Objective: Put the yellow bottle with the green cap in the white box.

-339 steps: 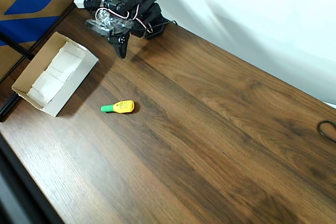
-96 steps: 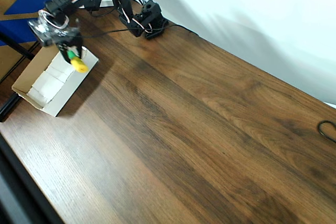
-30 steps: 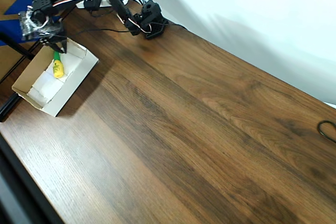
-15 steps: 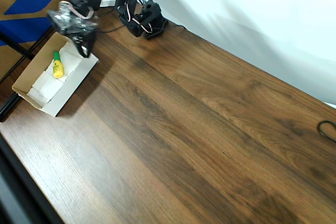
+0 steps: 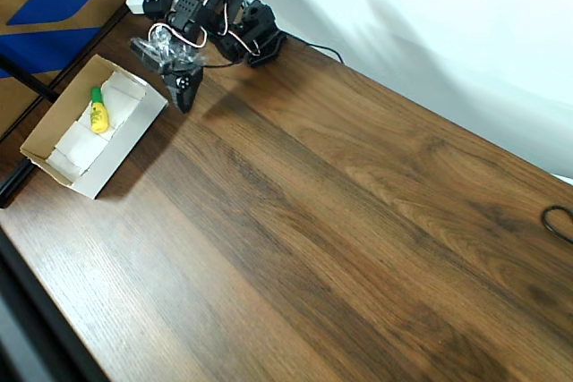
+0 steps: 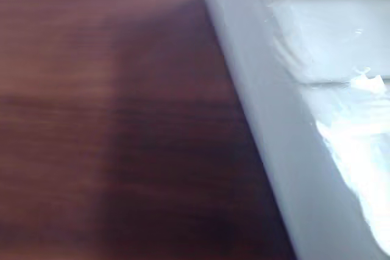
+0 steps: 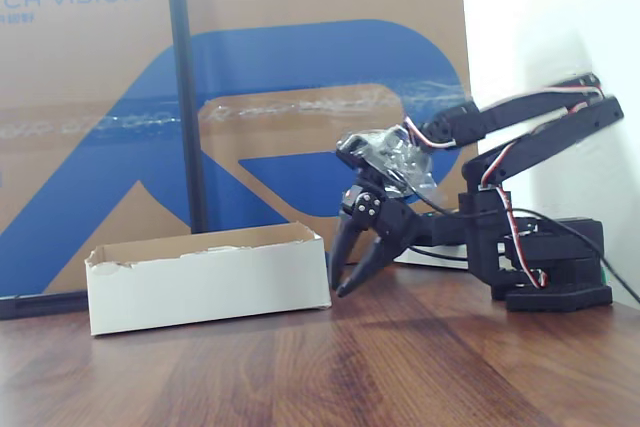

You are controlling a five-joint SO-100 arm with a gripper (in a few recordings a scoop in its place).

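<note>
Brown cardboard (image 7: 300,97) with a big blue print stands behind the bench (image 7: 400,367), and in the fixed view the words "CH VISION" can be read along its top left edge, the start cut off by the frame. The bottle (image 5: 98,114) lies on its side inside the box (image 5: 125,145), on the white flaps near the far end, its green cap pointing away from the camera's lower edge in the overhead view; any print on its yellow body is too small to read. The hand (image 7: 355,259) hangs just to the right of the box in the fixed view, fingers pointing down at the bench and closed together, holding nothing; its tips sit close above the wood and near the box's end wall without clearly touching it. In the overhead view the hand (image 5: 183,87) is beside the box's far right corner, over bare dark wood. The wrist view is blurred, showing the box's white outer wall (image 6: 268,126) running down the right side against the brown bench (image 6: 109,120).
</note>
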